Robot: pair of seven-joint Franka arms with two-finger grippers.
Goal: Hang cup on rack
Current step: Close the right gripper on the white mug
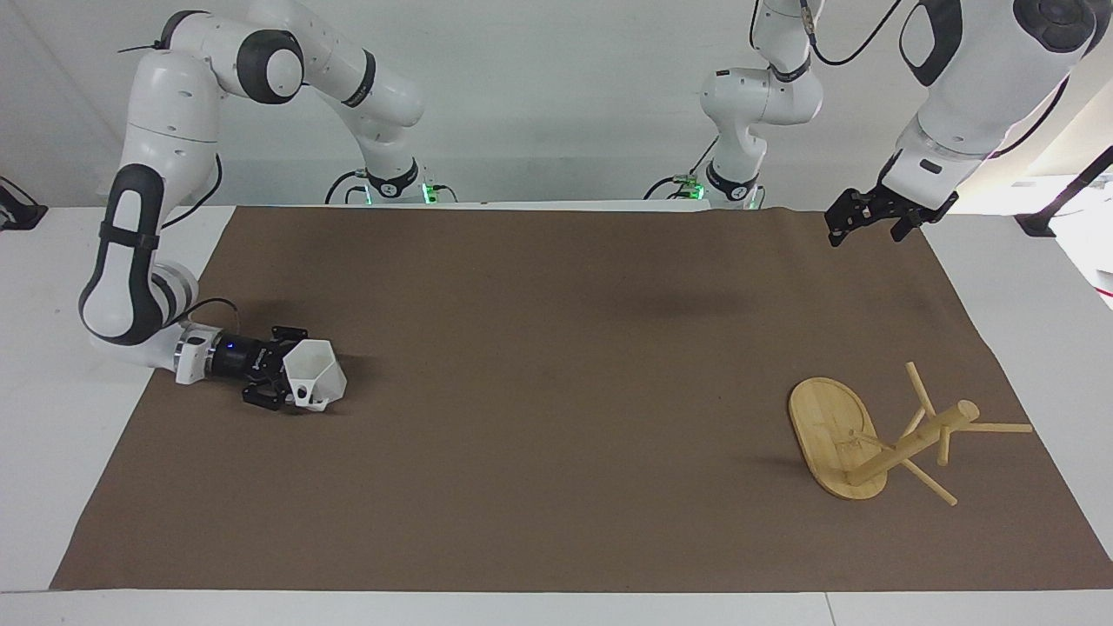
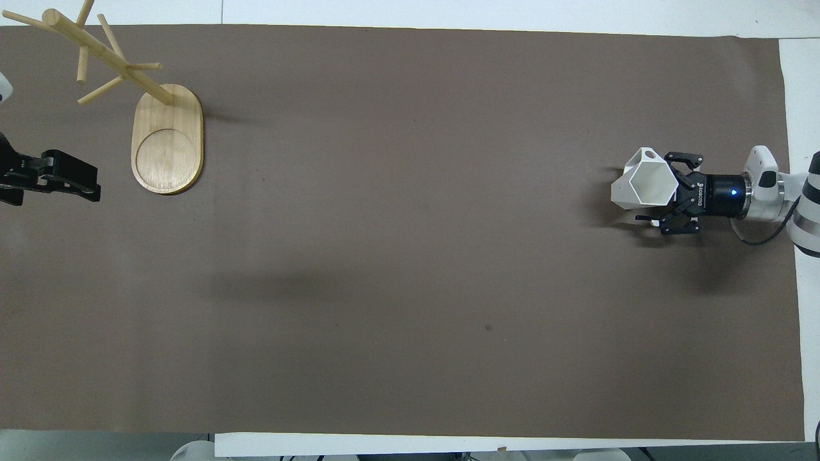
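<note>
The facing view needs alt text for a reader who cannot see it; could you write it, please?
The right hand, open, lies low around the rim of a tipped white cup on a brown mat. The left hand hangs open over the mat's corner, apart from the bamboo rack.

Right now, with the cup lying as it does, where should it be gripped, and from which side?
Probably by the rim wall. The cup lies tipped on the mat, its hexagonal mouth toward the right arm's end of the table, its handle on the side farther from the robots. The right gripper, open and low, comes from that end, so one finger could enter the mouth.
</note>
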